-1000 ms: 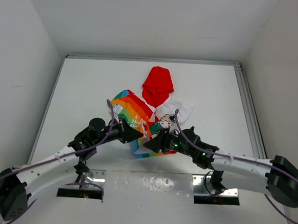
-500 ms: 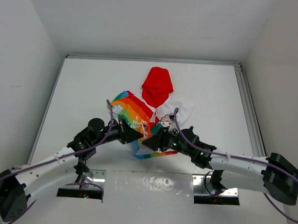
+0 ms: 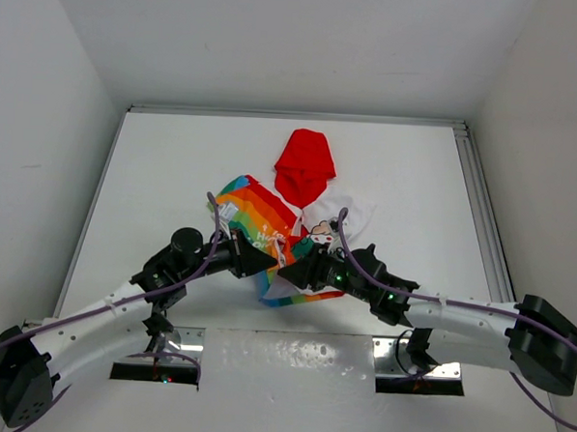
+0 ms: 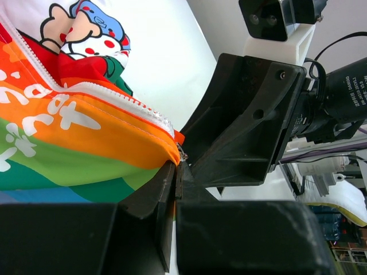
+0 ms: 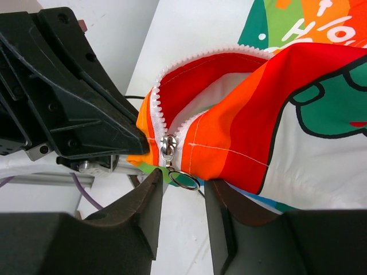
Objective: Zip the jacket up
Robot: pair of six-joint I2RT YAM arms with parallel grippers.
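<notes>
**Left gripper (image 4: 176,171) clamped on hem, right gripper (image 5: 183,183) apart at the slider**

Left fingers pressed together on the orange bottom corner of the jacket (image 3: 257,219), just beside the foot of the white zipper teeth (image 4: 123,97). Right fingers spread. The zipper slider (image 5: 168,146) sits just beyond the gap between them, and its ring pull (image 5: 184,181) hangs at the gap's mouth; contact unclear. Jacket lies crumpled mid-table (image 3: 166,161), front open above the slider, red hood (image 3: 306,164) on the far side. The two grippers sit nearly tip to tip at the near hem.

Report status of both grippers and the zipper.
Left fingers shut on hem of rainbow-striped fabric jacket. Right fingers open at silver metal zipper pull. Zipper undone; nothing blocking.
</notes>
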